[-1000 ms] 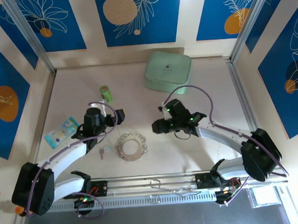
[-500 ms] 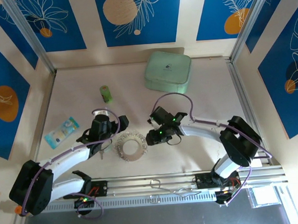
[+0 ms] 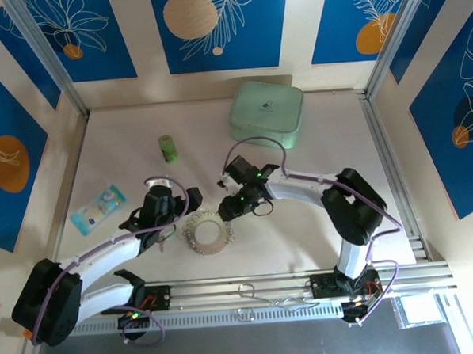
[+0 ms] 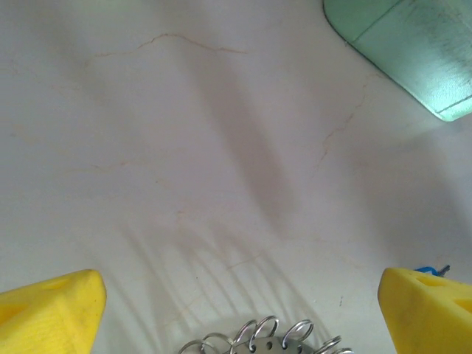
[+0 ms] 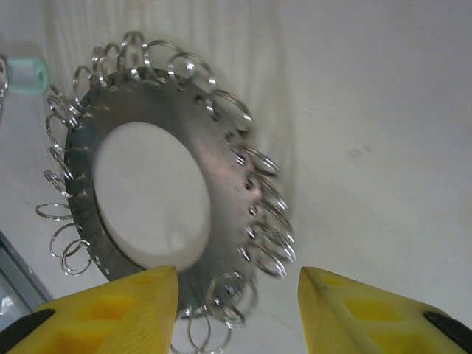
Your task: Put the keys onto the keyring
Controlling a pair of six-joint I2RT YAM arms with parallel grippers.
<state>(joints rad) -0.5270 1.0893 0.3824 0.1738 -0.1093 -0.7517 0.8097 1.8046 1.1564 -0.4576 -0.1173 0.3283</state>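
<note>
Lying keyring [image 5: 221, 184] just beside right hand [image 5: 237, 302], spread apart; left hand [image 4: 242, 310] spread too.

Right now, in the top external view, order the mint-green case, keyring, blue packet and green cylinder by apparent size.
1. mint-green case
2. keyring and blue packet: these look about alike, so they are not ranked
3. green cylinder, smallest

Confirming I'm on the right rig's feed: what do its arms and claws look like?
The left arm and right arm have white links, black joints and looping purple cables. Green lights glow on the right wrist. The left claw and right claw have wedge-shaped yellow fingers.
</note>
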